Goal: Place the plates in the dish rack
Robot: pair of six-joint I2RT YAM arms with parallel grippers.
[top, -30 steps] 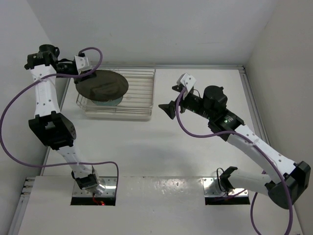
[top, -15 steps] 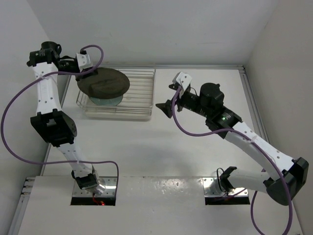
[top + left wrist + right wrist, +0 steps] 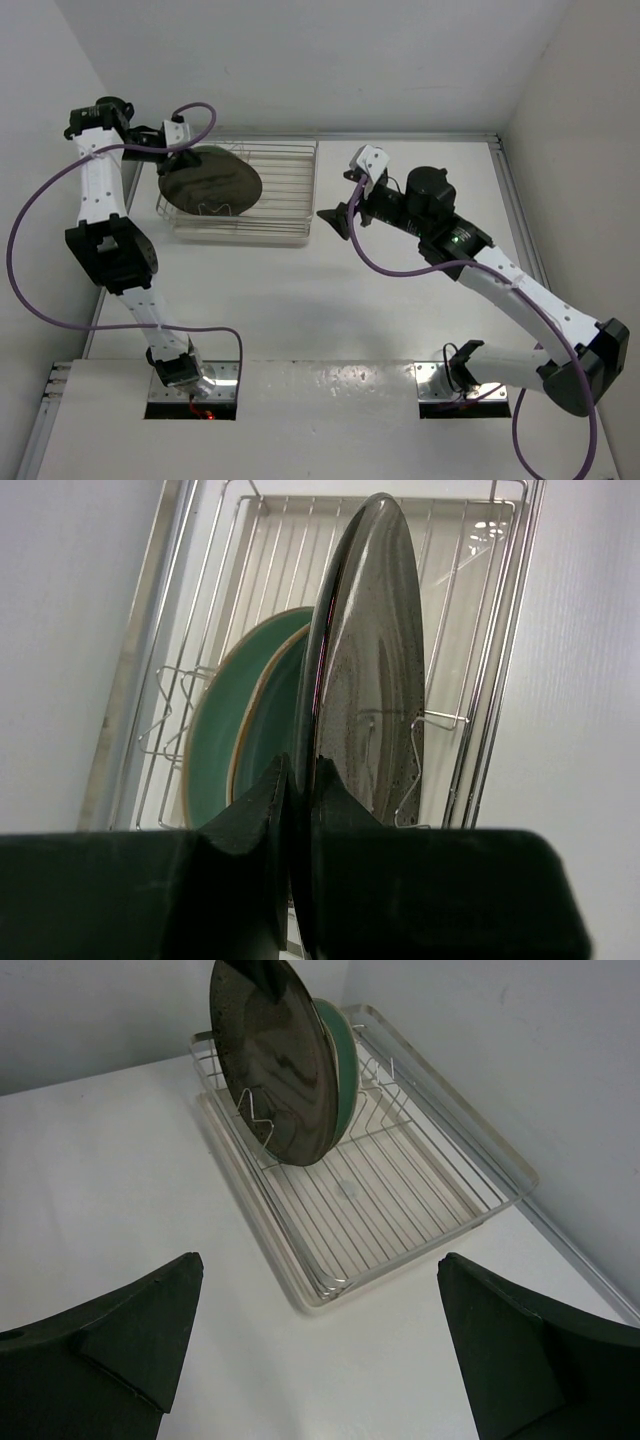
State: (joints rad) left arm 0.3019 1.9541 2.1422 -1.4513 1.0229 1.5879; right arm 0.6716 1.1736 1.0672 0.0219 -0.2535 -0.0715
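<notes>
Tipped up since before, the brown plate [image 3: 212, 180] stands in the dish rack [image 3: 287, 185], pinched by the left claw [image 3: 300, 770]; the right claw [image 3: 343, 200] is spread wide.

table [image 3: 300, 300]: plain white, matte, with soft grey shadows on it
back wall [image 3: 330, 60]: bare white, rising from the table's far edge
left wall [image 3: 30, 110]: bare white, along the table's left edge, meeting the back wall at the far left corner
right wall [image 3: 590, 110]: bare white, meeting the back wall at the far right corner
strip [image 3: 420, 136]: thin pale metal, running along the table's far and right edges
panel [image 3: 330, 420]: white, glossy, across the near edge, with two rectangular cut-outs [image 3: 225, 400]
light: even, diffuse, with glare on the panel
</notes>
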